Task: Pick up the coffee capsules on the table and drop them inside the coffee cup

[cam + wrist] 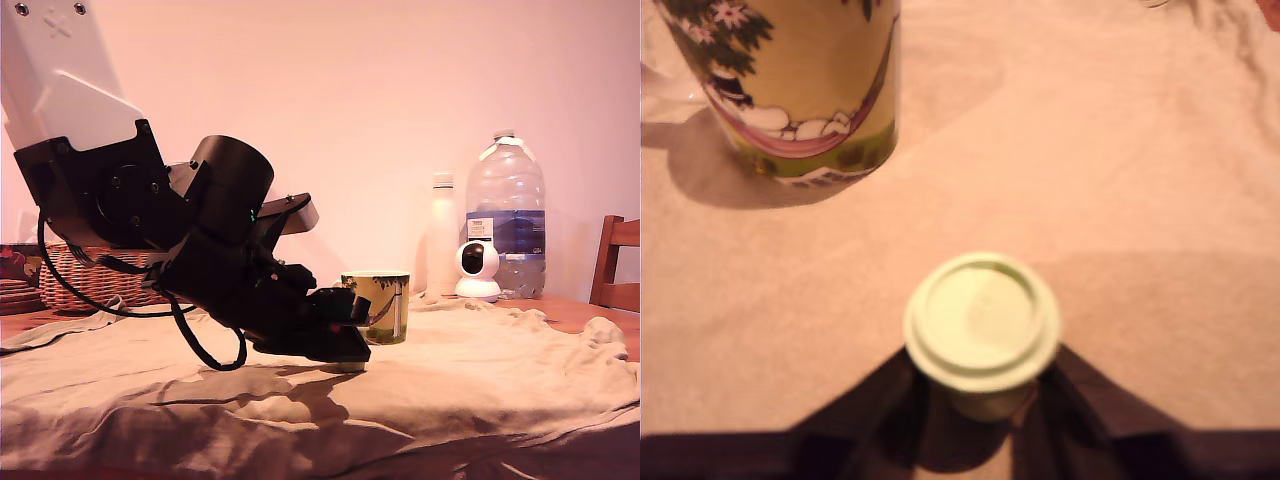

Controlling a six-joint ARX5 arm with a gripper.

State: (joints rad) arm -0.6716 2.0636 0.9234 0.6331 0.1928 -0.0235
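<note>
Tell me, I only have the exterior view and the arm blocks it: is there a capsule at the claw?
Observer: Yes. The wrist view shows the pale green capsule between the fingers of the claw, wide end toward the camera.
Operator: Is it clamped?
Observer: Cannot tell. The fingers flank its body closely on both sides, but contact isn't clear.
Operator: Anything between it and the mug?
Observer: No. Only bare cloth lies between the capsule and the mug.
</note>
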